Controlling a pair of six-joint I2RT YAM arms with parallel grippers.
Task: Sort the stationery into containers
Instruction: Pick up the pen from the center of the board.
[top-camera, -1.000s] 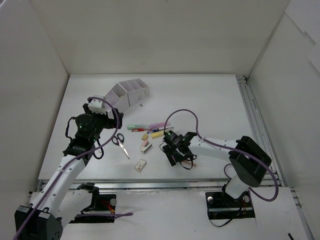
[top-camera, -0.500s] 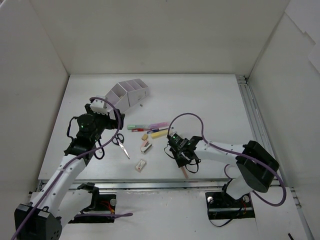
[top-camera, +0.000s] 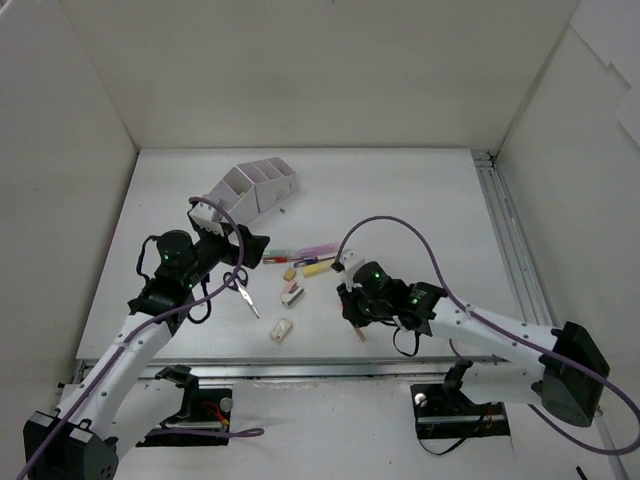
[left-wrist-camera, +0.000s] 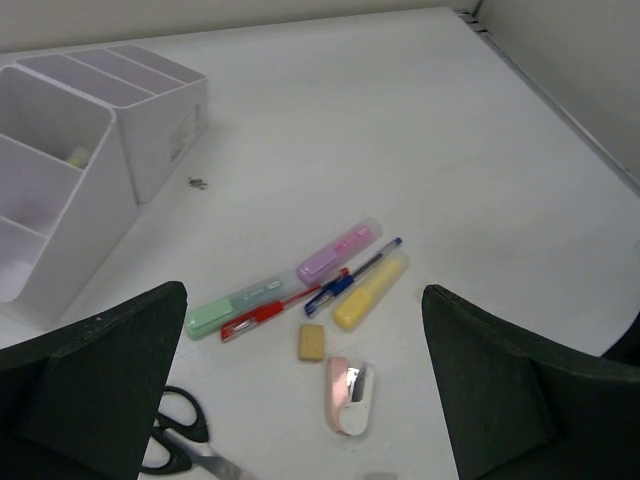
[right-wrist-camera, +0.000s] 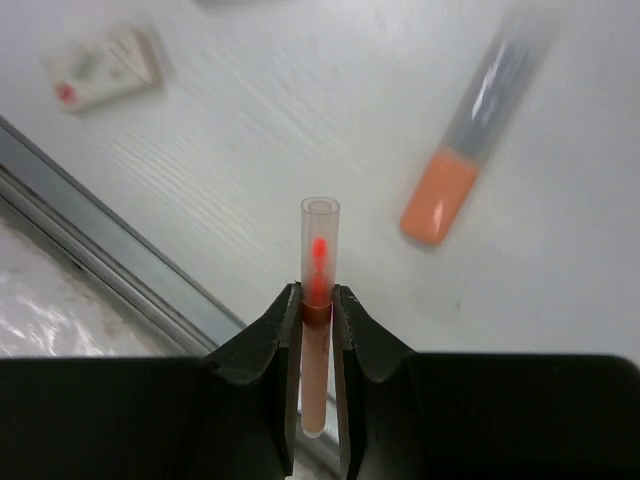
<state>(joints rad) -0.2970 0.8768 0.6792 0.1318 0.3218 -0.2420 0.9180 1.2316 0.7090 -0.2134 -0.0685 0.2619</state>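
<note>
The slim orange pen (right-wrist-camera: 319, 240) has a pale orange barrel and a clear cap with a bright red tip showing through it. It sits lengthwise between the two fingers of the right hand (right-wrist-camera: 318, 300), which is clenched on the barrel, with the capped end jutting past the fingertips. In the top view this hand (top-camera: 357, 316) holds the pen over the near part of the surface (top-camera: 420, 210), close to its front rail.

Just beyond the pen on the surface lies an orange highlighter (right-wrist-camera: 448, 195) with a greyish clear cap, and farther left a small white block (right-wrist-camera: 105, 66).

The rest of the stationery lies in a cluster to the left: a green highlighter (left-wrist-camera: 236, 304), pink highlighter (left-wrist-camera: 340, 251), red pen (left-wrist-camera: 262, 318), blue pen (left-wrist-camera: 356, 274), yellow highlighter (left-wrist-camera: 371, 291), beige eraser (left-wrist-camera: 312, 341), a pink and white item (left-wrist-camera: 350, 396) and black-handled scissors (left-wrist-camera: 176, 440).

The left hand (left-wrist-camera: 302, 300) hangs above this cluster, released wide and holding nothing.

The white organizer (left-wrist-camera: 150, 125) stands beyond the cluster, well apart from the held pen, with something small and yellow (left-wrist-camera: 78, 156) in one compartment.
</note>
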